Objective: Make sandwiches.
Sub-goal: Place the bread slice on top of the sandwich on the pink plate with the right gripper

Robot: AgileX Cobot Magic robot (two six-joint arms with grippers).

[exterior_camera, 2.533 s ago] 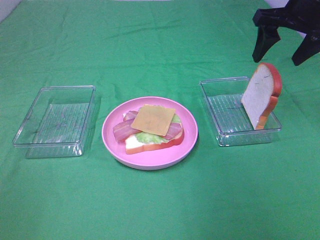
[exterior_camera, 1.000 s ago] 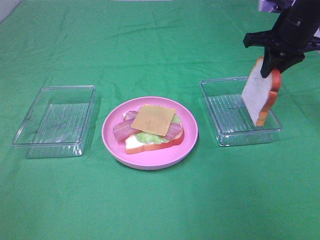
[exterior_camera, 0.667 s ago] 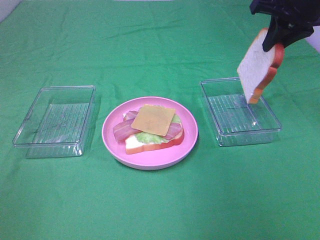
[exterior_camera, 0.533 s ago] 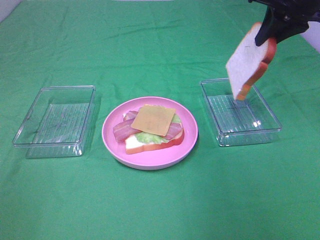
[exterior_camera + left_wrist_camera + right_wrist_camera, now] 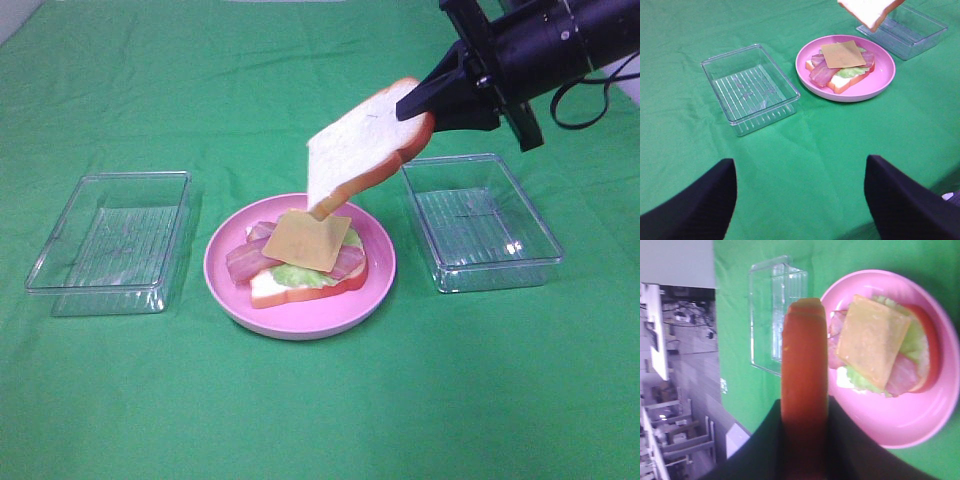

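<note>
Plate [image 5: 225, 285] sits mid-tabletop [image 5: 320, 410], one container [image 5: 110, 240] to its left, another [image 5: 480, 222] to its right. On the plate: open stack [image 5: 305, 262] with a cheese square [image 5: 307, 240] on top. My right fingers [image 5: 415, 105] hold a bread slice [image 5: 360, 145] tilted above the plate, its low edge just over the cheese square.
</note>
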